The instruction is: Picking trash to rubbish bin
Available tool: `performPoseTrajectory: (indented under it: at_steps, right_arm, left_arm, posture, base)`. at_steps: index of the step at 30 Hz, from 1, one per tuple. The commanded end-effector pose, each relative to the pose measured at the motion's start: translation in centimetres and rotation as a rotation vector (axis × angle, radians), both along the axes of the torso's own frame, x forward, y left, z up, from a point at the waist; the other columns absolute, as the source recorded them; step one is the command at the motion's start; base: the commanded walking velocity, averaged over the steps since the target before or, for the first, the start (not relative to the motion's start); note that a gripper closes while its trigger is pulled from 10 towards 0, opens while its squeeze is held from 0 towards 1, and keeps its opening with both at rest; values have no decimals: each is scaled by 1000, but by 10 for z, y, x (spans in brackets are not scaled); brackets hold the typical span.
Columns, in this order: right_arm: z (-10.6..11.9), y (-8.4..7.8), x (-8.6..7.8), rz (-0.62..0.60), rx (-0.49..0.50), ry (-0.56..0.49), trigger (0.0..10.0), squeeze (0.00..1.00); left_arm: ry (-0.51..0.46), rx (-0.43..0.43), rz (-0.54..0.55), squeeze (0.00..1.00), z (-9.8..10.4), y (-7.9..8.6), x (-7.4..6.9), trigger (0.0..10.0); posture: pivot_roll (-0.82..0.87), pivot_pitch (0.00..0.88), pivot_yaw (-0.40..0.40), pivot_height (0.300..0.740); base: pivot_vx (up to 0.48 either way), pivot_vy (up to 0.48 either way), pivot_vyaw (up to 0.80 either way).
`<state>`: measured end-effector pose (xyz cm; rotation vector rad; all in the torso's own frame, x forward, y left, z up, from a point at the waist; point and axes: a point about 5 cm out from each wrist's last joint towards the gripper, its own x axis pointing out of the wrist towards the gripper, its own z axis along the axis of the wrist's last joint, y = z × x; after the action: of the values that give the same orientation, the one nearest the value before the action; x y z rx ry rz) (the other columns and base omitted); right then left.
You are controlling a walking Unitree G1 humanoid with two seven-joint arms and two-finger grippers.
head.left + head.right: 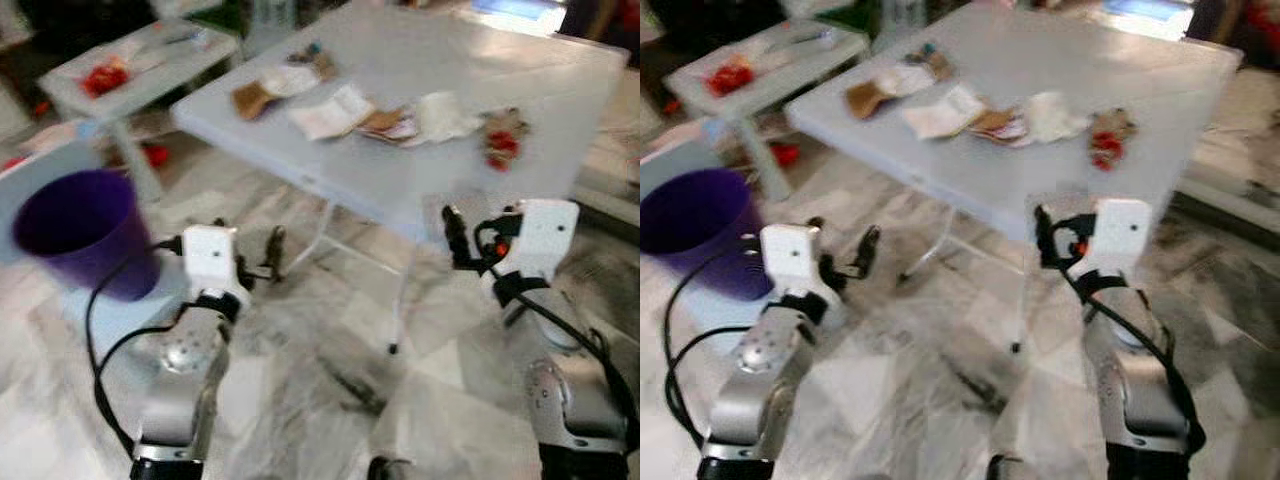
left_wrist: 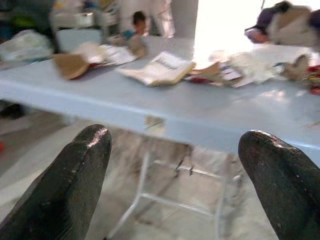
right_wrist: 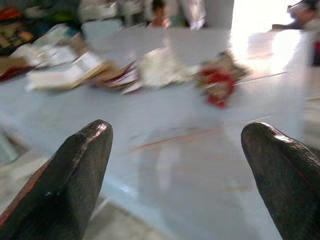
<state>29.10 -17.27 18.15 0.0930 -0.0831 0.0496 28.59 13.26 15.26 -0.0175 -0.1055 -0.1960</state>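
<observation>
A white folding table (image 1: 560, 90) holds scattered trash: a red wrapper (image 1: 503, 140), crumpled tissue (image 1: 445, 113) and papers (image 1: 333, 110). Both the left gripper (image 2: 175, 175) and right gripper (image 3: 177, 170) hover before the table edge, fingers spread wide, empty. A purple bin (image 1: 75, 225) stands on a pale blue chair at left.

Pale blue table (image 1: 420, 150). Deep purple bin (image 1: 80, 232). Red-and-tan crumpled trash (image 1: 503, 137), cream open booklet (image 1: 332, 110), brown scrap (image 1: 253, 98). Grey-veined white marble floor (image 1: 300, 390). Black fingers (image 2: 65, 190), white housing on left tool (image 1: 262, 262).
</observation>
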Motion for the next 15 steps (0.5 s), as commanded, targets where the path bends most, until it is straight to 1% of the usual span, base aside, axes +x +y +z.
performPoseTrajectory:
  at_steps: [1,15]
  right_arm:
    - [1,7,-1,20,10,-4,10000,0]
    - [1,7,0,24,11,-6,10000,0]
  left_arm:
    - [22,13,31,0,-5,10,-2,10000]
    - [21,13,38,0,-4,10,-1,10000]
  posture:
    - [15,147,32,740]
    - [15,146,32,740]
  base:
    - [0,0,-800]
    - [0,0,-798]
